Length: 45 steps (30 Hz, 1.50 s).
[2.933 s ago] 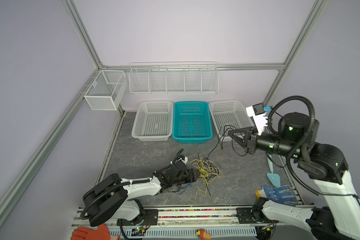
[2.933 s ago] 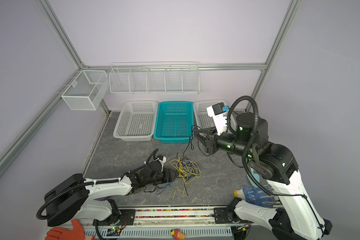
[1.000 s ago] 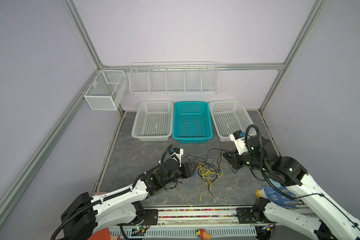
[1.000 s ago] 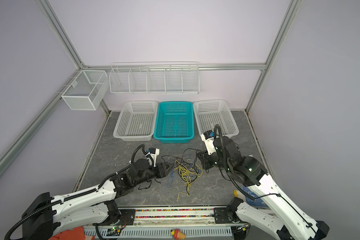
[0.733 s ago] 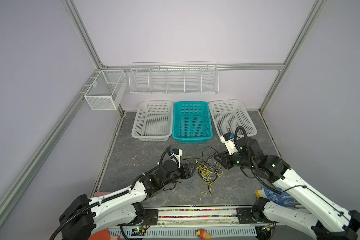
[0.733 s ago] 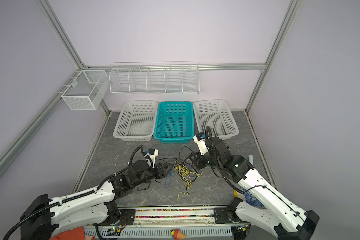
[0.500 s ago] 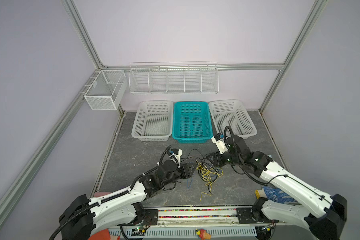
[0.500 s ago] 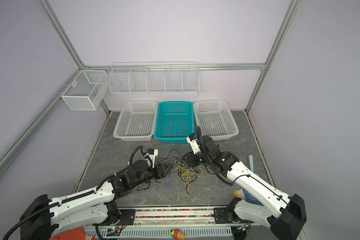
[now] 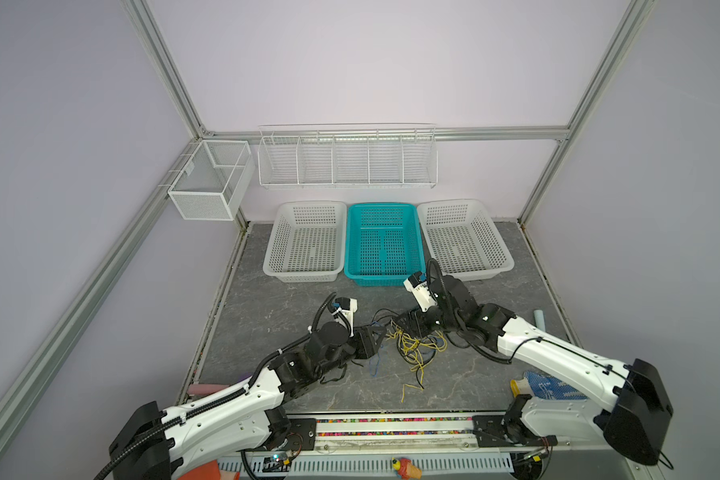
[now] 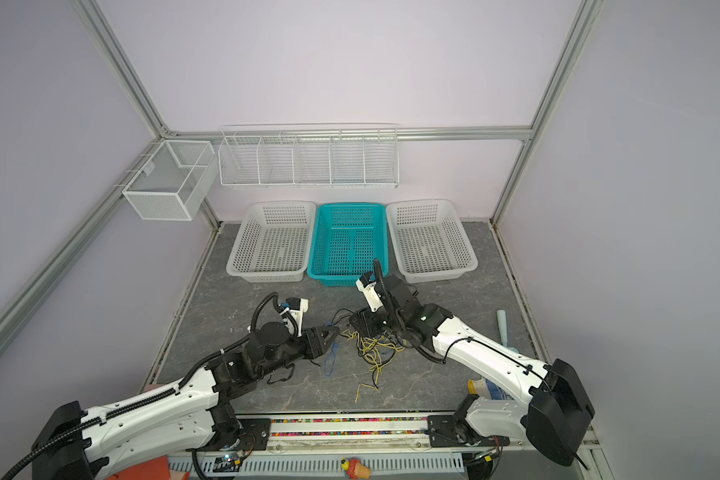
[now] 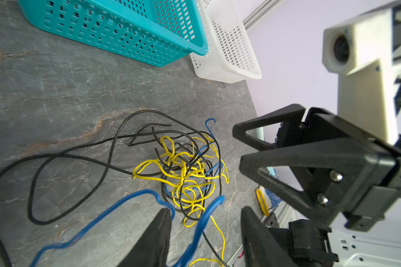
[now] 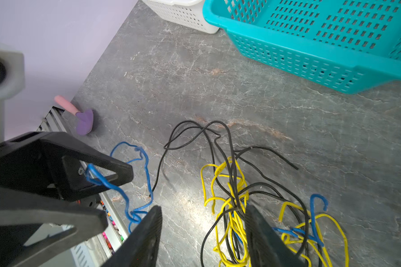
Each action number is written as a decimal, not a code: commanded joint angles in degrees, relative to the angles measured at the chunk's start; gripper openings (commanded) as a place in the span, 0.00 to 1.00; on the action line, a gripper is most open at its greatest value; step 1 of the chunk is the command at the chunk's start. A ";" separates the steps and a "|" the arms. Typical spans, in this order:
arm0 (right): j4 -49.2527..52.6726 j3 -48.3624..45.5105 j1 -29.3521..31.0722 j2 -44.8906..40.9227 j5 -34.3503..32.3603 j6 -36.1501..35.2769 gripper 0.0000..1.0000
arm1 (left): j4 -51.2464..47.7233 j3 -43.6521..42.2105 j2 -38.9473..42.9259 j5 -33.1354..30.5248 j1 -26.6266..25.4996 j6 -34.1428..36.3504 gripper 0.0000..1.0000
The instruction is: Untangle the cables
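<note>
The cables [image 9: 416,345] [image 10: 375,345] lie in a yellow, black and blue tangle on the grey floor between my two grippers. My left gripper [image 9: 377,332] [image 11: 206,208] is open at the tangle's left side. A loose blue cable [image 11: 146,191] [image 12: 148,173] runs between its fingers and hooks over one of them. My right gripper [image 9: 408,324] [image 12: 202,210] is open and low over the tangle's back left part. Yellow and black strands [image 12: 234,191] pass just inside one of its fingers. Black loops [image 11: 116,148] spread out toward the baskets.
Three baskets stand at the back: white [image 9: 306,245], teal [image 9: 381,245], white [image 9: 462,241]. A wire rack [image 9: 346,160] and a mesh box [image 9: 208,178] hang on the walls. A pink-handled purple tool [image 12: 85,119], a light blue tool [image 9: 540,320] and a blue glove [image 9: 547,384] lie at the edges.
My right arm has come down from beside the right basket and swung left to the tangle, and its jaws have opened. My left gripper has barely moved over the last second.
</note>
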State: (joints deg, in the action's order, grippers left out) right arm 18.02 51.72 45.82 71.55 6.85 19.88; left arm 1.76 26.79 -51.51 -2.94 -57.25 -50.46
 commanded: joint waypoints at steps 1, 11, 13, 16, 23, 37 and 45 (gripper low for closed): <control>-1.43 -0.75 0.24 -0.34 -1.83 -0.37 0.60 | -3.81 2.20 1.98 -2.11 0.28 1.45 0.45; -4.40 -6.87 0.25 -6.56 -2.57 -0.98 0.60 | -15.02 8.28 6.59 -5.17 0.24 4.16 0.28; -5.89 -8.65 0.30 -8.47 -2.47 -0.98 0.60 | -16.90 9.67 7.16 -5.64 0.29 4.86 0.23; -8.12 -11.08 0.28 -11.01 -2.26 -0.98 0.60 | -19.78 12.09 7.08 -6.99 0.30 6.15 0.14; -13.39 -16.29 0.30 -15.30 -2.10 -0.99 0.60 | -30.40 22.14 2.84 -8.83 5.15 13.03 0.00; -22.93 -23.48 0.65 -17.95 0.09 0.94 0.60 | -37.53 45.04 -16.68 5.08 33.07 29.18 0.00; -25.54 -26.41 2.86 -19.56 -1.45 0.69 0.60 | -32.38 52.44 -33.49 7.95 44.07 30.84 0.00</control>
State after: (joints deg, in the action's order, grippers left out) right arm -4.47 26.41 47.81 53.43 5.80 20.18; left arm -31.94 76.09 -80.31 3.01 -16.25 -21.67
